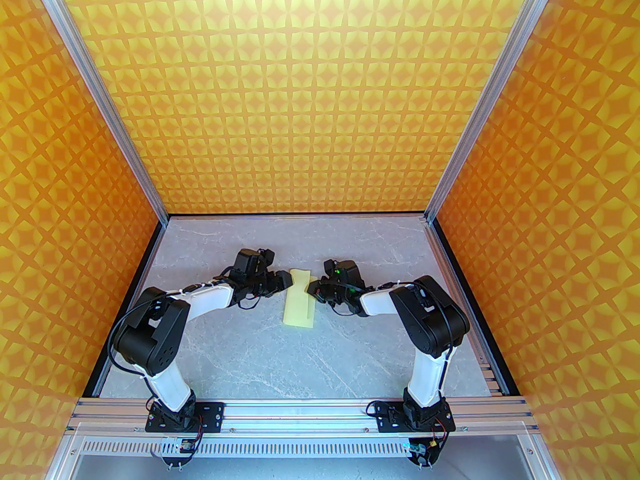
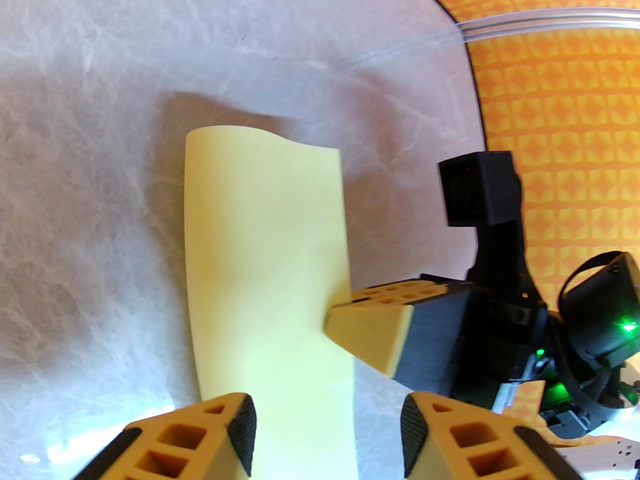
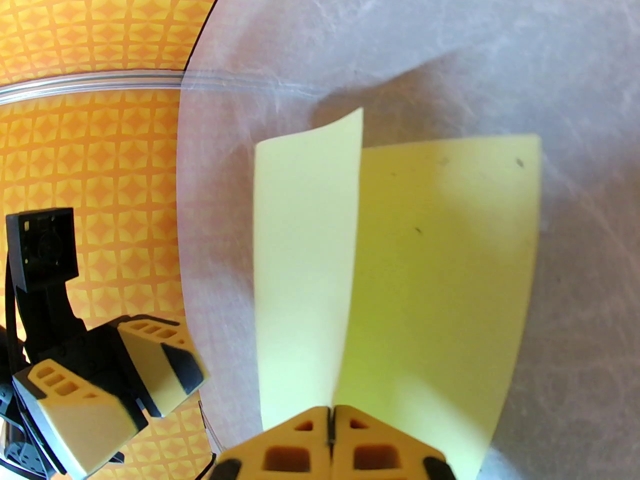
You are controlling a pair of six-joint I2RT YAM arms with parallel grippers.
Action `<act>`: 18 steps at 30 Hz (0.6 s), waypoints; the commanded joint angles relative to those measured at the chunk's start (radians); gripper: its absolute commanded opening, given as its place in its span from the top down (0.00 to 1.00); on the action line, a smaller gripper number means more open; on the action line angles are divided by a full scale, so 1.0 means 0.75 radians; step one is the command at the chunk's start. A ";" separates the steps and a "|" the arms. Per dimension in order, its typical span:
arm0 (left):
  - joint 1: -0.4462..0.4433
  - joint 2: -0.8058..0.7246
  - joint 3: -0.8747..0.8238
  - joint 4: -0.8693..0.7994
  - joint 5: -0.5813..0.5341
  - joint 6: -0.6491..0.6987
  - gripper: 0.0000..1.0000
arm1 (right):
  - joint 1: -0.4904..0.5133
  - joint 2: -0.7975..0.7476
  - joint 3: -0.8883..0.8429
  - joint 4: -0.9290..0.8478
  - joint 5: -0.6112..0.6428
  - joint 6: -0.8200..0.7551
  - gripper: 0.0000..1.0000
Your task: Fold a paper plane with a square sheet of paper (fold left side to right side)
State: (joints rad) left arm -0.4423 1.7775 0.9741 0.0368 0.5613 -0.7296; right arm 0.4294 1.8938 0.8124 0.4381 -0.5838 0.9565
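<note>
R pincer [image 3: 330, 410] nips half-folded sheet [image 3: 440, 268], L pincer [image 2: 327, 428] jaws apart over it

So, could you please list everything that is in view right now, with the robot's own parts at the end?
square sheet of paper: one, pale yellow, mid-table between the grippers, one flap raised.
table: one, grey marbled, under everything.
walls: three, orange with a yellow pattern, around the table.
frame rail: one, silver, near edge, bearing the arm bases.
left gripper: one, orange fingers with black pads, open, at the sheet's left side.
right gripper: one, same colours, shut on the raised flap.
</note>
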 commanded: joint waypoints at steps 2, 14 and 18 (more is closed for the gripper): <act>-0.009 0.085 0.054 -0.103 -0.030 0.077 0.46 | -0.015 -0.047 -0.020 -0.008 0.004 -0.042 1.00; -0.093 0.202 0.155 -0.163 -0.081 0.106 0.44 | -0.037 -0.065 -0.030 -0.089 0.044 -0.102 1.00; -0.110 0.225 0.169 -0.172 -0.096 0.108 0.47 | -0.038 -0.055 -0.028 -0.091 0.042 -0.107 1.00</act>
State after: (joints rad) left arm -0.5152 1.9202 1.0756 -0.0727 0.5137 -0.6716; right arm 0.4049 1.8641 0.7990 0.3870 -0.5720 0.8997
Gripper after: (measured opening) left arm 0.535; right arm 0.031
